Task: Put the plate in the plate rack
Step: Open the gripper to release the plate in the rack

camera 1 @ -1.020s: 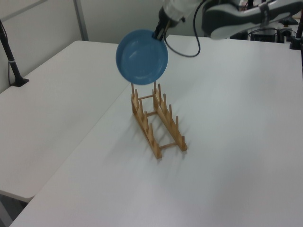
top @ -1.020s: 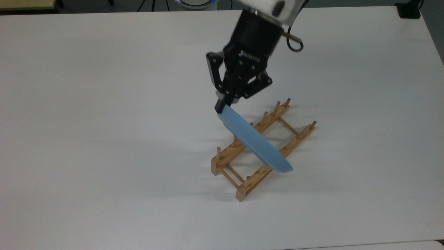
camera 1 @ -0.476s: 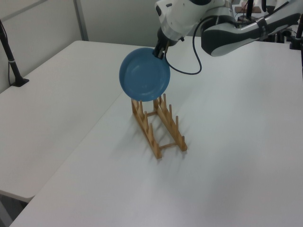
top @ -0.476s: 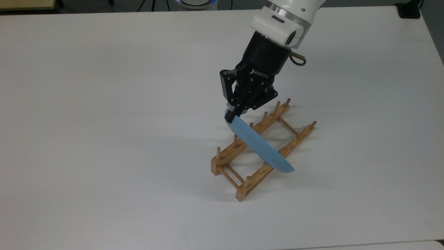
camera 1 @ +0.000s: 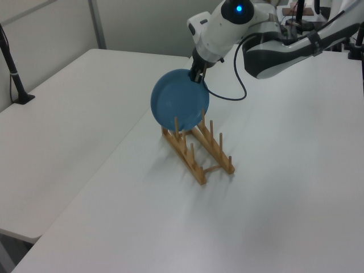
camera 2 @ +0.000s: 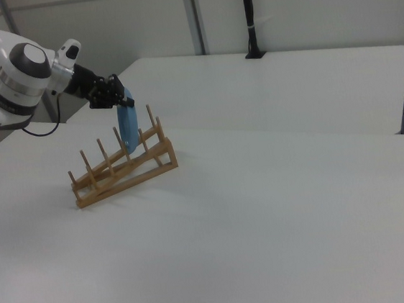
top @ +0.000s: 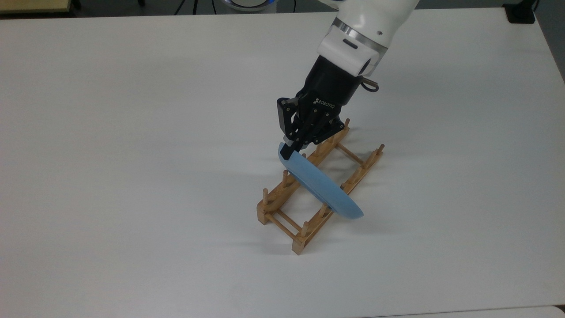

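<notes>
The light-blue plate [top: 324, 187] stands on edge, tilted, its lower part down between the pegs of the light-brown wooden plate rack [top: 276, 203]. My gripper [top: 288, 152] is shut on the plate's upper rim, reaching down from the top view's upper right. In the left view the plate [camera 1: 173, 99] faces the camera, a peg of the plate rack [camera 1: 190, 164] stands in front of it, and the gripper [camera 1: 198, 77] pinches its top right edge. In the right view the plate [camera 2: 127, 130] shows edge-on among the pegs of the plate rack [camera 2: 118, 178], below the gripper [camera 2: 120, 95].
The rack stands alone on a wide white table [top: 132, 132]. A black cable [camera 1: 227, 94] loops off the wrist. A black clamp pole [camera 1: 14, 74] stands at the left view's far left, another pole [camera 2: 248, 16] at the right view's back. A black block [top: 521, 13] sits at the top view's top right corner.
The gripper has come down with the plate, whose lower edge has gone in between the pegs. The rack has slid a little to the top view's left and upward.
</notes>
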You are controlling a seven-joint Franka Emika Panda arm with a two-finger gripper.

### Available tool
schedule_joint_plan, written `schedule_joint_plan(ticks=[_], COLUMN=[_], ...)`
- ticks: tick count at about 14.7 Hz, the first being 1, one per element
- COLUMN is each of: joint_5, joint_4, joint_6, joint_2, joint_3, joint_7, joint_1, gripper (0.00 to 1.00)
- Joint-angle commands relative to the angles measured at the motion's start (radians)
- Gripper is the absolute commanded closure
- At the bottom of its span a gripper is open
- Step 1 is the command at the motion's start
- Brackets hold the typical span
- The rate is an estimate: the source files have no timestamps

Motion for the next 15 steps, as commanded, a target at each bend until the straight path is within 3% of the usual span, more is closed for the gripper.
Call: schedule_joint_plan(ticks=[1, 5, 6, 9, 10, 11, 13, 15], joint_5=[-0.017, 0.004, 0.049, 0.338, 0.485, 0.571, 0.694, 0.732], joint_4=[-0.051, -0.049, -0.043, -0.034, -0.026, -0.013, 0.003, -0.011], joint_6=[0.021, 0.024, 0.022, 0.007, -0.065, -0.161, -0.354, -0.508], joint_2=[-0.021, -0.021, -0.021, -0.039, -0.062, -0.074, -0.119, -0.172], joint_3=[-0.002, 0.004, 0.01, 0.012, 0.012, 0.013, 0.039, 0.078], joint_7=[0.065, 0.151, 0.173, 0.146, 0.109, 0.081, 0.0, -0.081], joint_1=[0.001, 0.0, -0.002, -0.005, -0.01, -0.025, -0.086, -0.153], gripper=[0.0, 0.0, 0.0, 0.0, 0.0, 0.0, 0.0, 0.0])
